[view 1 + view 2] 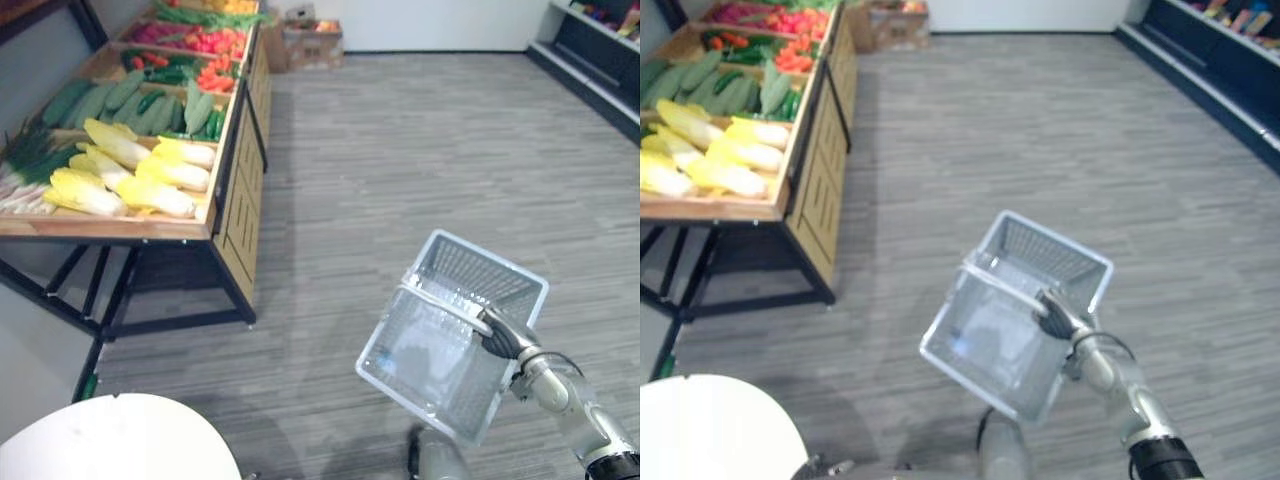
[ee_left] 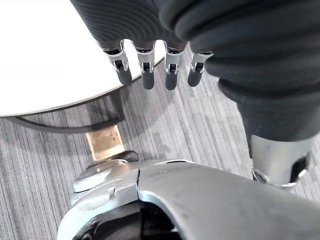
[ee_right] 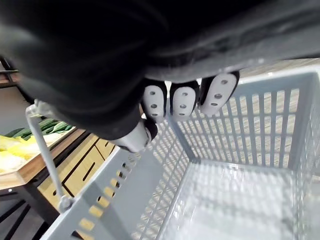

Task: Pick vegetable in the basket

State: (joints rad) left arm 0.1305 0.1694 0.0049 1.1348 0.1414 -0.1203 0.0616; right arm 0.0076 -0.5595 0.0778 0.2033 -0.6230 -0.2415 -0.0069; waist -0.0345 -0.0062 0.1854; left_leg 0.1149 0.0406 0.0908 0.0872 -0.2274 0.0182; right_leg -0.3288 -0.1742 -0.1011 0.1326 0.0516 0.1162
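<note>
Basket [image 1: 478,272] hangs tilted from right hand [image 1: 503,338] clamped round its handle [image 3: 46,150]; left hand [image 2: 148,70] fingers relaxed.

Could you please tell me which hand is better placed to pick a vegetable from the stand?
Left, probably. The right hand is curled round the handle of the basket, the left hand hangs open holding nothing, and the vegetable stand lies to the robot's left.

The right robot hand [image 1: 1058,315] grips the handle [image 1: 1005,283] of a tilted grey basket [image 1: 985,350] above the striped grey floor [image 1: 1040,130], well apart from the wooden worktop [image 1: 730,208] bearing yellow, green and red vegetables [image 1: 730,155].
</note>
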